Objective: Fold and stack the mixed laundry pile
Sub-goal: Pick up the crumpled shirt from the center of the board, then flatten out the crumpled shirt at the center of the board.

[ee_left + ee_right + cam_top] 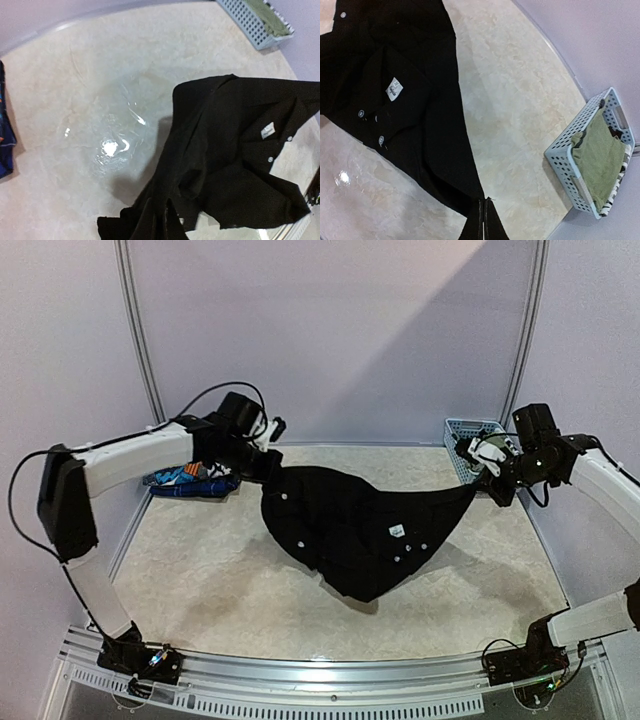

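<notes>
A black garment [350, 530] with small buttons and a white label hangs stretched between my two grippers, its lower fold sagging to the table. My left gripper [268, 462] is shut on its left end, seen as bunched cloth in the left wrist view [160, 205]. My right gripper [478, 483] is shut on its right corner; the right wrist view shows the jaws pressed together on a thin point of cloth [484, 201]. An orange-blue-white print piece [190, 480] lies at the far left. An olive-green piece [600, 160] and a black-white check piece [615, 192] lie in the basket.
A light-blue lattice basket [462, 430] stands at the back right corner, just behind my right gripper; it also shows in the right wrist view [560, 165] and the left wrist view [240, 20]. The table [200, 590] is pale marbled, with walls at back and sides.
</notes>
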You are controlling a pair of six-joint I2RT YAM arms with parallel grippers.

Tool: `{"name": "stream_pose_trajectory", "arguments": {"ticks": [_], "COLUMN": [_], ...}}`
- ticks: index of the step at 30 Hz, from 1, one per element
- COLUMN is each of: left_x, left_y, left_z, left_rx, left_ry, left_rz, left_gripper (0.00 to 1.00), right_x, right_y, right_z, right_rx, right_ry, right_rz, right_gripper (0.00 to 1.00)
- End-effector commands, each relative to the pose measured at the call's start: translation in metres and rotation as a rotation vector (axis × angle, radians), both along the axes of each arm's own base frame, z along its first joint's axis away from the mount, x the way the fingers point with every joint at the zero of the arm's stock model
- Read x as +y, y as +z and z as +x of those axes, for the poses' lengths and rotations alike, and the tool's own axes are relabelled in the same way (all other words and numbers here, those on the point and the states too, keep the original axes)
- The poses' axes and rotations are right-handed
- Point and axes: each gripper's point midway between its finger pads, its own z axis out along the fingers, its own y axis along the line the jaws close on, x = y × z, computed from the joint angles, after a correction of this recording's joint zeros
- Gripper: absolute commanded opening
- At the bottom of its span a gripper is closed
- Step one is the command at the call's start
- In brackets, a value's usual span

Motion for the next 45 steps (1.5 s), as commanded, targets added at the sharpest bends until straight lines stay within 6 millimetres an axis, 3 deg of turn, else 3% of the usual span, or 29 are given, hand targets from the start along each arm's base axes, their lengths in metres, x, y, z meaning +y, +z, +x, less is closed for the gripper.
{"name": "stream_pose_trajectory", "arguments": {"ticks": [1,4,7,9,14,18,21,25,28,29,33,34,35,36,37,38,40,41,42,43,45], "left_x": [0.037,0.058,0.077,0.088,0.105,0.112,0.113,0.114,0.119,0.116,0.116,0.116,0.118,0.12,0.122,0.123,0.119,0.114,0.112,0.108,0.108], "left_y": [0.069,0.105,0.135,0.152,0.194,0.219,0.229,0.227,0.194,0.17,0.121,0.109,0.1,0.087,0.083,0.077,0.082,0.088,0.075,0.086,0.061], "left_z": [-0.019,-0.045,-0.079,-0.103,-0.159,-0.172,-0.156,-0.097,-0.032,-0.005,0.081,0.1,0.118,0.133,0.143,0.147,0.14,0.131,0.115,0.104,0.066], "left_rx": [-0.156,-0.222,-0.267,-0.294,-0.377,-0.443,-0.48,-0.521,-0.479,-0.429,-0.321,-0.299,-0.283,-0.255,-0.241,-0.215,-0.198,-0.208,-0.183,-0.208,-0.148], "left_ry": [0.042,0.063,0.084,0.088,0.024,0.007,0.035,0.137,0.24,0.261,0.377,0.408,0.441,0.469,0.497,0.517,0.526,0.506,0.484,0.471,0.437], "left_rz": [0.022,-0.011,-0.058,-0.101,-0.233,-0.258,-0.205,-0.018,0.148,0.188,0.169,0.161,0.156,0.169,0.181,0.205,0.208,0.196,0.212,0.188,0.188], "left_gripper": [0.0,0.0,0.0,0.0,0.0,0.0,0.0,0.0,0.0,0.0,0.02,0.12,0.24,0.33,0.37,0.4,0.45,0.48,0.52,0.54,0.59], "right_x": [0.005,0.016,0.024,0.03,0.049,0.048,0.044,0.037,0.028,0.026,0.005,0.001,-0.003,-0.007,-0.012,-0.015,-0.018,-0.02,-0.019,-0.016,-0.013], "right_y": [0.057,0.099,0.133,0.144,0.142,0.167,0.182,0.181,0.158,0.149,0.116,0.092,0.09,0.075,0.069,0.04,0.012,0.008,0.001,-0.002,-0.01], "right_z": [0.033,0.033,0.013,-0.011,-0.071,-0.083,-0.071,-0.024,0.025,0.043,0.125,0.15,0.168,0.189,0.201,0.217,0.221,0.216,0.209,0.194,0.159], "right_rx": [-0.129,-0.196,-0.251,-0.223,-0.1,-0.128,-0.172,-0.226,-0.213,-0.21,-0.203,-0.152,-0.147,-0.103,-0.062,0.036,0.175,0.193,0.208,0.223,0.274], "right_ry": [-0.056,-0.047,-0.015,0.032,0.242,0.274,0.253,0.143,0.011,-0.033,-0.267,-0.322,-0.367,-0.42,-0.458,-0.503,-0.537,-0.554,-0.549,-0.521,-0.456], "right_rz": [0.076,0.183,0.285,0.323,0.371,0.359,0.327,0.294,0.259,0.248,0.208,0.205,0.199,0.189,0.189,0.203,0.281,0.306,0.303,0.301,0.274], "right_gripper": [0.0,0.0,0.0,0.0,0.02,0.0,0.0,0.0,0.0,0.0,0.0,0.11,0.25,0.36,0.4,0.41,0.45,0.48,0.5,0.51,0.51]}}
